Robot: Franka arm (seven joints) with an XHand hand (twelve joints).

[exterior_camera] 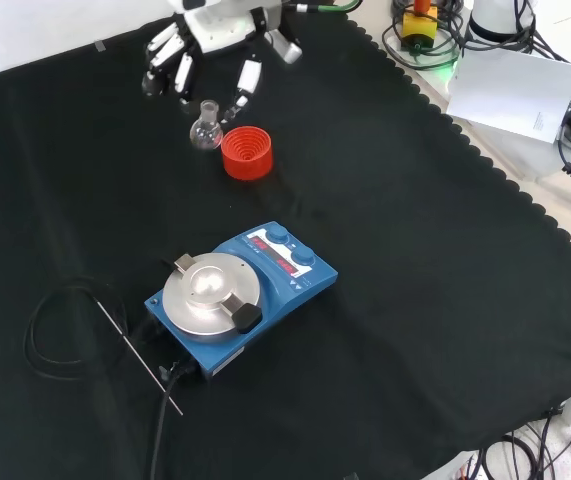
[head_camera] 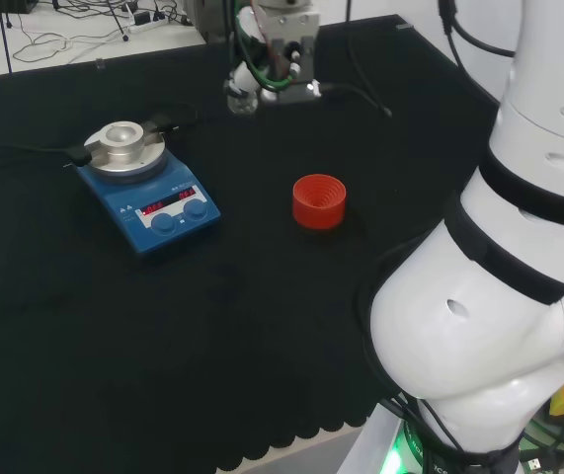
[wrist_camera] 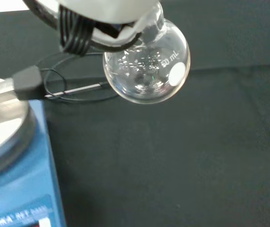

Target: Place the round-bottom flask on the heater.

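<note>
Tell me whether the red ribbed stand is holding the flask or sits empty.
Empty. The red ribbed ring stand holds nothing; the clear glass round-bottom flask hangs beside it, pinched by the robot hand.

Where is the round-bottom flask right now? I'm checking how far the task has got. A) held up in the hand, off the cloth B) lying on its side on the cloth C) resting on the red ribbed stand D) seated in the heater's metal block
A: the round-bottom flask hangs by its neck from the hand, while the red stand and the heater both sit bare.
</note>
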